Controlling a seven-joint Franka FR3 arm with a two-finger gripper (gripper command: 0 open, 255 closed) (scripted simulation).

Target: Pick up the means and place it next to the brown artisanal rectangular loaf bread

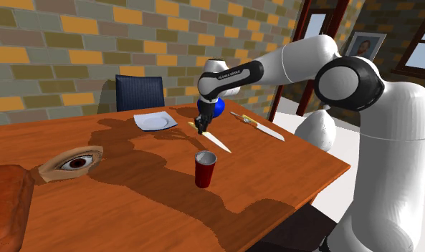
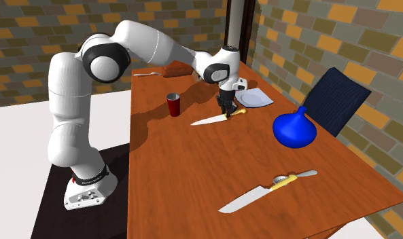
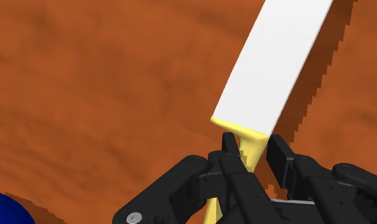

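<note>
Hand (image 3: 252, 151) is narrow, fingers (image 3: 230, 149) pressed on either side of the yellow handle of the knife (image 3: 276, 63). The wrist view gives that clasp, with the white blade running away from the hand over the brown desk (image 3: 85, 95). In the shoulder view the blade looks flat on the desk with its shadow close beside it; cannot tell if it is lifted at all. The arm reaches down onto the handle end from above.

A corner of the blue vase (image 2: 295, 129) shows by the hand in the wrist view. The shoulder view has it mostly hidden behind the arm's wrist; the second exterior view shows it whole, standing apart from the knife. Red cup (image 1: 205, 170) is upright near the blade tip, not touching. White plate (image 1: 154, 122) sits just past the handle end.

Second knife (image 2: 264, 192), also yellow-handled, lies well apart near a desk edge, its full length clear in the second exterior view. Brown loaf (image 1: 6, 207) is well apart from the held knife: at the shoulder view's lower left, cut by the frame, and small at the far end in the second exterior view. An eye-shaped piece (image 1: 73, 162) lies beside the loaf in the shoulder view. Dark blue chair (image 1: 139, 91) stands behind the desk, brick wall (image 1: 60, 57) beyond.
</note>
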